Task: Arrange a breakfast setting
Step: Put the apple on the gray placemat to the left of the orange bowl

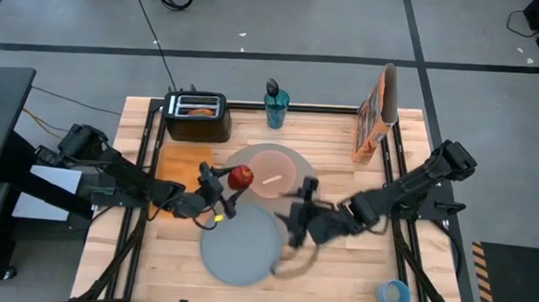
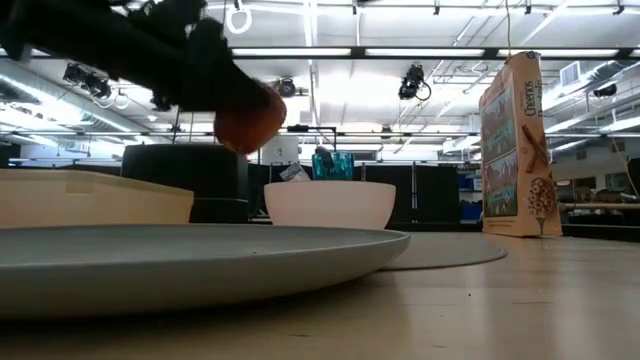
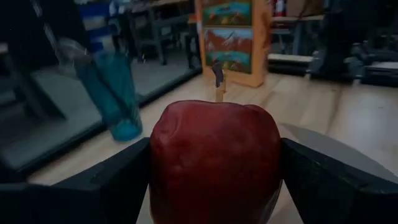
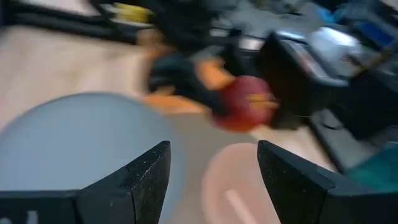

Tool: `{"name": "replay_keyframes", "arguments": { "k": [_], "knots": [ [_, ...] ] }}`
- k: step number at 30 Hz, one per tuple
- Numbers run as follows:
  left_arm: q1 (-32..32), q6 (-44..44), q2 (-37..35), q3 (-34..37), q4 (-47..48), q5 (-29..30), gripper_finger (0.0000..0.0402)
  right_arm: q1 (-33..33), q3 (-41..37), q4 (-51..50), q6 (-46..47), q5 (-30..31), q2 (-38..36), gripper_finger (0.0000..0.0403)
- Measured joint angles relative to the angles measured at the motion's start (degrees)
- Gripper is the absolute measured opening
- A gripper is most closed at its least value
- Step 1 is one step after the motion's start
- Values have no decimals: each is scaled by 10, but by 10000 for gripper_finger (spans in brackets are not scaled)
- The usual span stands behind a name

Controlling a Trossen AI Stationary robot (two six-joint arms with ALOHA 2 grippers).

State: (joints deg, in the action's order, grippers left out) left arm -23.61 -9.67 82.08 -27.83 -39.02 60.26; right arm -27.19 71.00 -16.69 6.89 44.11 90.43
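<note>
My left gripper (image 1: 238,179) is shut on the red apple (image 1: 241,175), in the air over the left rim of the large grey mat (image 1: 235,157). The pink bowl (image 1: 271,170) stands on the mat. The smaller grey plate (image 1: 241,247) lies on the table nearer the front edge. My right gripper (image 1: 298,217) is open and empty, just right of the plate and near the bowl. The orange cereal box (image 1: 375,115) stands at the far right. The light-blue cup (image 1: 393,293) stands at the near right corner. My left gripper pinches the apple's two opposite sides (image 3: 155,168) between its two fingers (image 3: 112,180). The fingers come slanting down from the table's left. The apple is lifted clear, stem (image 3: 219,84) up, above the table beside the bowl (image 2: 330,203).
A black toaster (image 1: 197,115) stands at the far left with something brown in its slot. A teal bottle (image 1: 276,103) stands at the far middle. An orange board (image 1: 181,165) lies left of the mat. Bare wood lies right of the bowl and plate.
</note>
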Motion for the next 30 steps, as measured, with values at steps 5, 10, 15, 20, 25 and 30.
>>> {"name": "replay_keyframes", "arguments": {
  "k": [5,10,15,20,25,30],
  "knots": [
    [-40,90,-1,0,-97,30,328,84,0,104,-54,-54,5,230],
    [-70,185,-1,0,-225,32,328,136,0,240,-112,-197,12,202],
    [-87,279,-1,-1,-335,29,329,154,1,339,-130,-281,33,180],
    [-95,310,-1,-1,-372,20,329,163,0,362,-131,-289,48,172],
    [-90,311,0,1,-372,5,329,169,1,391,-123,-296,72,171],
    [-90,314,0,1,-378,12,329,172,1,413,-113,-302,82,159]
  ]
}}
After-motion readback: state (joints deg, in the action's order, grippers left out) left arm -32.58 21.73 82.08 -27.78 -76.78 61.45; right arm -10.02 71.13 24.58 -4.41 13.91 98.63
